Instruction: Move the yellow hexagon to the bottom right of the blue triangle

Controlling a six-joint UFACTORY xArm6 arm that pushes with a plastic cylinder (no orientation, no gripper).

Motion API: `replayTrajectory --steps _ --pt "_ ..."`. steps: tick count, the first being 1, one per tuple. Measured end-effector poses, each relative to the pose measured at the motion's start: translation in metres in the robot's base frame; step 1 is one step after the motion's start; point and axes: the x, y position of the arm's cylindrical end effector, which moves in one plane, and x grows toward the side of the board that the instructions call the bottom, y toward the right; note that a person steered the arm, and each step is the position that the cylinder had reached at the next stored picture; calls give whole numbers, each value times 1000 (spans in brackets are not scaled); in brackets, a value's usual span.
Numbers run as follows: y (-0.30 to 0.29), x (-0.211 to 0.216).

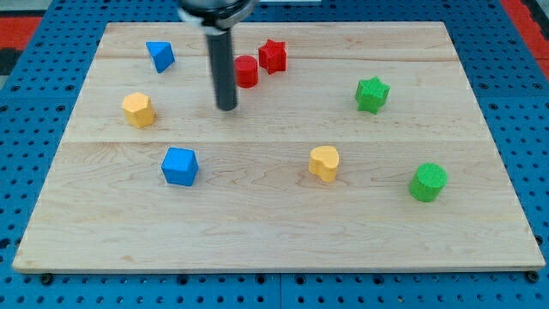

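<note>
The yellow hexagon [138,110] lies at the view's left, below and a little left of the blue triangle [159,56], which sits near the board's top left. My tip [226,107] is moving quickly just over the board to the right of the yellow hexagon, about a hundred pixels away, and below-right of the blue triangle. It touches no block. The rod rises from the tip to the view's top.
A red cylinder [246,71] and a red star [273,56] lie just right of the rod. A blue cube [180,166] sits below the tip. A yellow heart-like block [325,163], a green star [372,93] and a green cylinder [428,182] lie on the right.
</note>
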Motion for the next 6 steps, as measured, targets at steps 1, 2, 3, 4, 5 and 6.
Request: replayTrajectory --steps 1,2,3,4,5,6 --pt "-52 24" --pt "-102 40" --pt "-134 39" --pt "-135 26" --pt "-93 15" --pt "-68 -5"
